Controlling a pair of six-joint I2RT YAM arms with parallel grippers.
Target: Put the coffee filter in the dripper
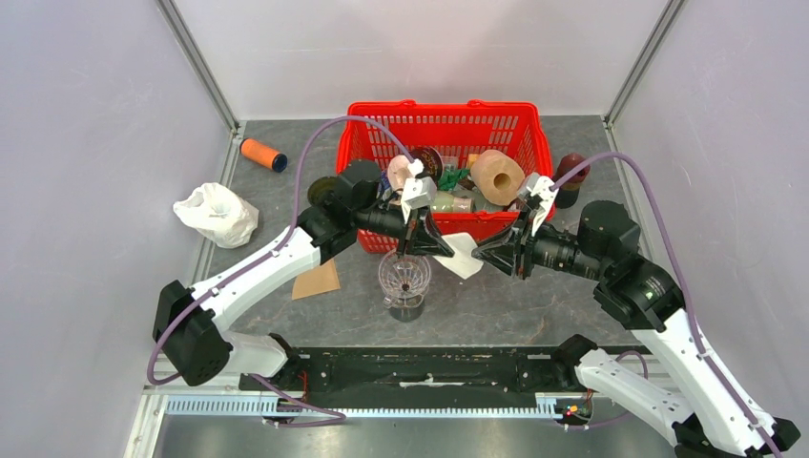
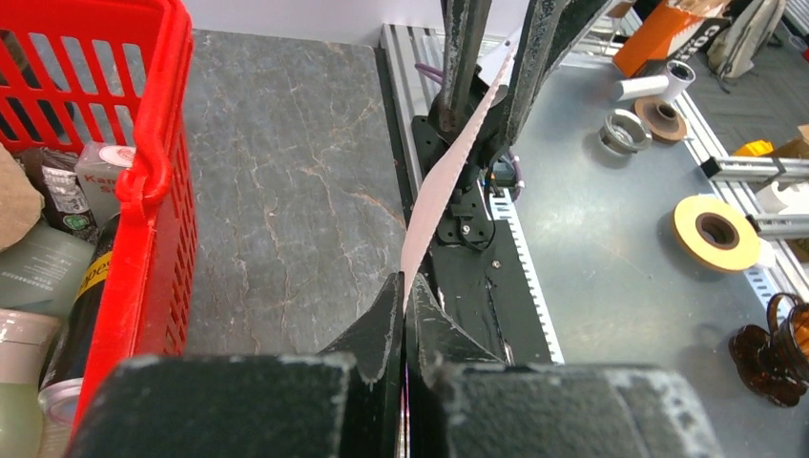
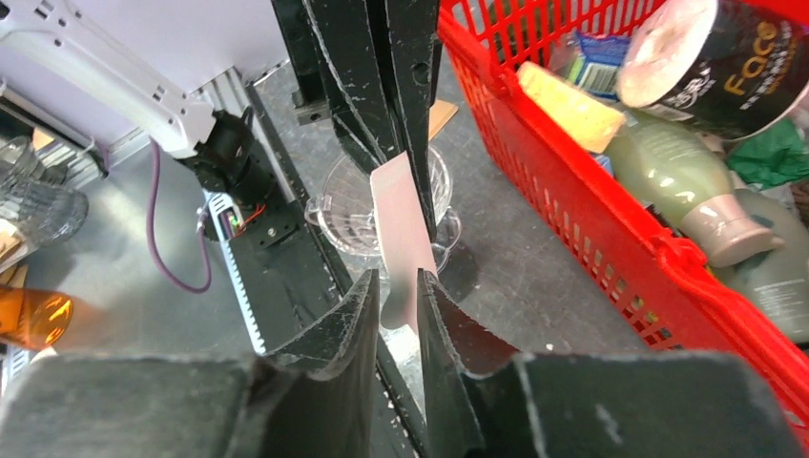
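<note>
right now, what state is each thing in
clear ribbed dripper, upright, empty
white paper coffee filter, folded flat, held in the air, not in the dripper
left pincer, shut on the filter
right pincer, nearly shut around the filter's other edge
red plastic basket, upright, full

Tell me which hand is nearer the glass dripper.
Left. The left hand hangs just above the dripper, gripping the paper filter; the right hand sits farther right, at the filter's other end.
</note>
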